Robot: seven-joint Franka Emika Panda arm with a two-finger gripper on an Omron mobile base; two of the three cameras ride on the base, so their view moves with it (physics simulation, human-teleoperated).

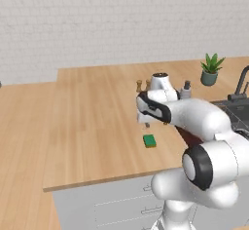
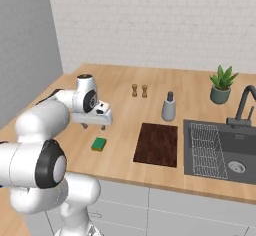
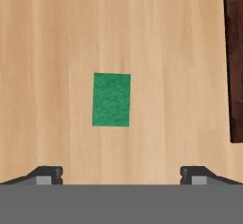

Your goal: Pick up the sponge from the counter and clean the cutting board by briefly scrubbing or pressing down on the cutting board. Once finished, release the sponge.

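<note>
Sponge (image 3: 111, 99) lies flat, green face up, on the counter (image 1: 92, 126), just beside the cutting board (image 2: 157, 143) and apart from it; in the hand view we see its long axis run parallel to the board's near edge. Our gripper (image 2: 96, 125) hovers above it, fingers (image 3: 47, 174) spread wide, holding nothing. Beyond the board, the sink (image 2: 240, 152) holds a wire rack (image 2: 204, 149).

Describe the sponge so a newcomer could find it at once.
On the light wood counter, look left of the dark reddish-brown cutting board, apart from it and near the front edge. The sponge is a small flat block lying there, the only bright green thing on the bare wood.
</note>
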